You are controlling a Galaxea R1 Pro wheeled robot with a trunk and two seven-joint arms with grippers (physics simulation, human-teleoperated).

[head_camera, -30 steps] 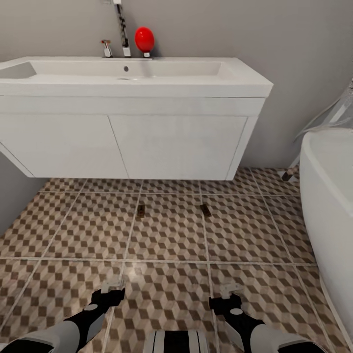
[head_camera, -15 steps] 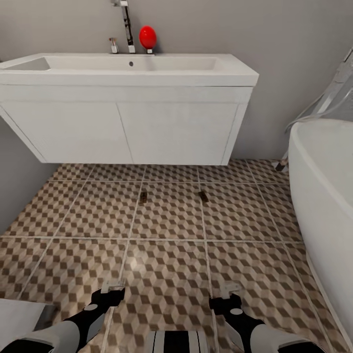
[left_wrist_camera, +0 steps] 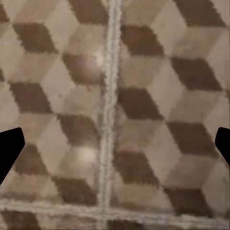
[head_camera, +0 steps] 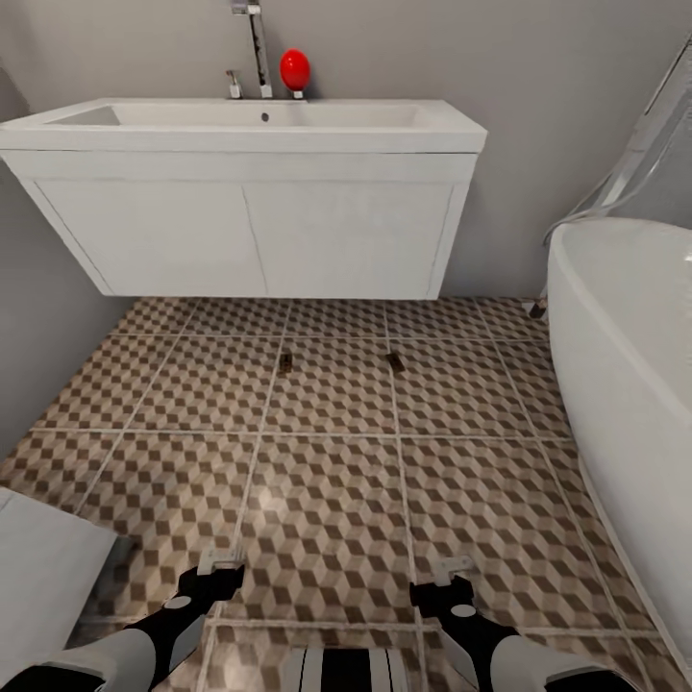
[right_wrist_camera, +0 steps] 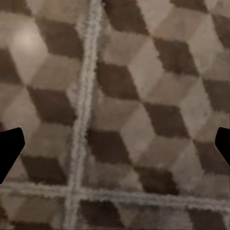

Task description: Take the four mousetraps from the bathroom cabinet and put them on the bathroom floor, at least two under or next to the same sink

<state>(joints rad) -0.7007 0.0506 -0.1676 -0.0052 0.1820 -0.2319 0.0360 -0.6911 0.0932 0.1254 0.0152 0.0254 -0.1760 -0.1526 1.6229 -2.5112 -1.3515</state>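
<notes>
- I had 2 mousetraps in the head view, one (head_camera: 285, 362) to the left and one (head_camera: 395, 362) to the right, both flat on the floor (head_camera: 327, 481).
- Each trap lay on or just beside a grout line, in front of the vanity (head_camera: 255, 235) and apart from it; the 2 were well apart from each other.
- The sink (head_camera: 250, 120) topped the vanity, with a chrome tap (head_camera: 258, 48) and a red egg-shaped thing (head_camera: 295, 70) at its back edge against the grey wall (head_camera: 481, 58).
- The bathtub (head_camera: 625, 365) stood at the right, its rim curving along the tiles.
- A pale slab (head_camera: 43, 577) cut into the lower left corner; I could not tell what it was.
- My left gripper (head_camera: 219, 567) and right gripper (head_camera: 448, 578) hung low over the tiles, near my base and well short of the traps.
- In the left wrist view the left gripper's fingers (left_wrist_camera: 9, 148) sat at opposite edges, spread wide, with bare tile between them.
- The right wrist view showed the same: the right gripper's fingers (right_wrist_camera: 10, 146) were wide apart over a grout crossing, gripping nothing.
</notes>
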